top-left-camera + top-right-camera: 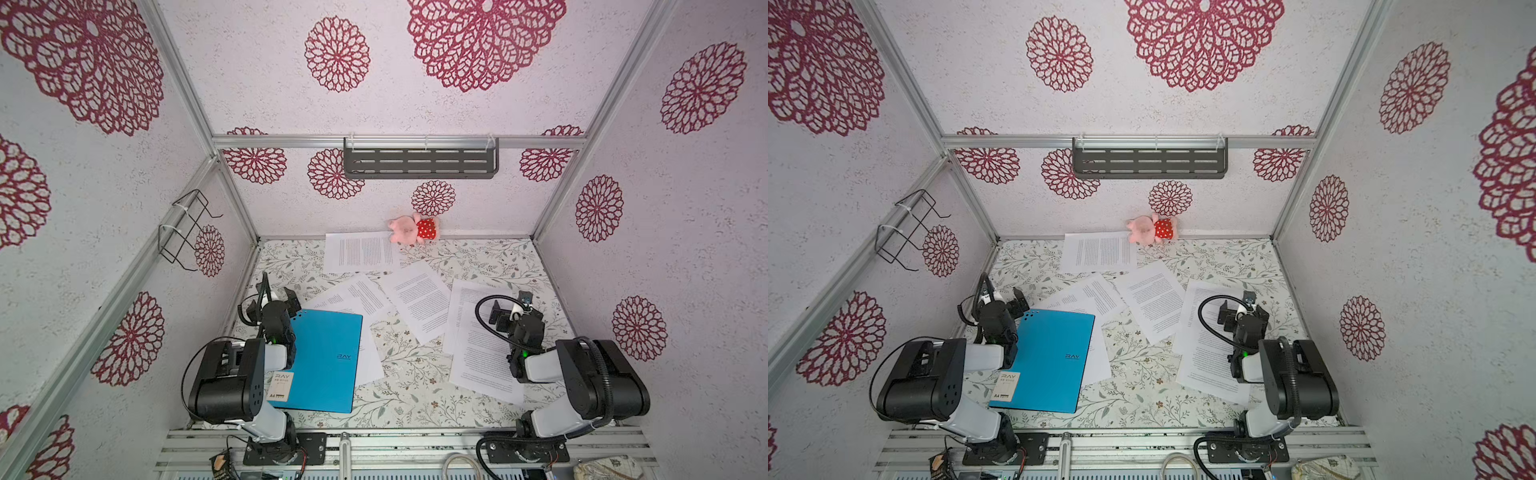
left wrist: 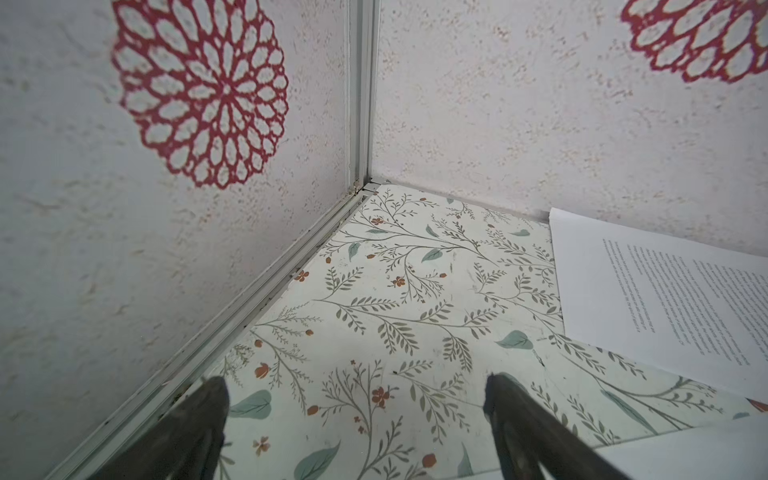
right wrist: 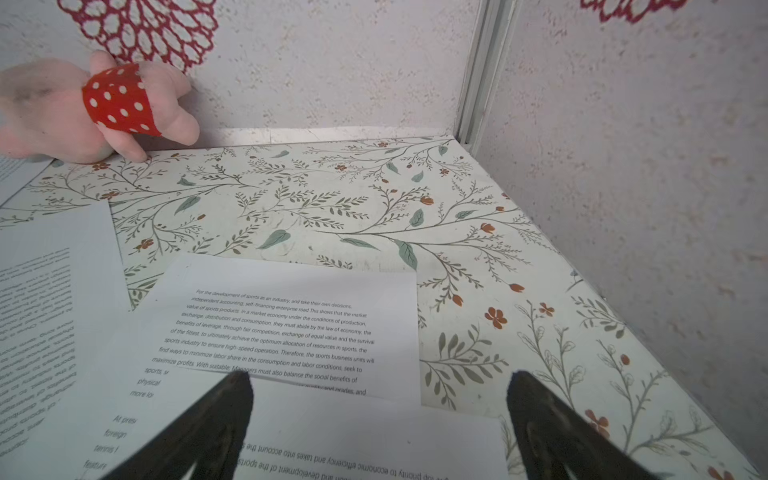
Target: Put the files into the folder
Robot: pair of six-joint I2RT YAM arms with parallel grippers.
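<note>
While our left tool [image 2: 355,386] and right tool [image 3: 378,382] gape wide and empty, the blue folder [image 1: 322,359] lies shut on the worktop [image 1: 415,374], papers [image 1: 419,305] scattered around it; we have filed nothing.

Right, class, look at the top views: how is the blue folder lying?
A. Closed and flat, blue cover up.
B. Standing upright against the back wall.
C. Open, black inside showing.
A: the folder lies flat on the table, with only its blue cover and RAY logo showing.
</note>
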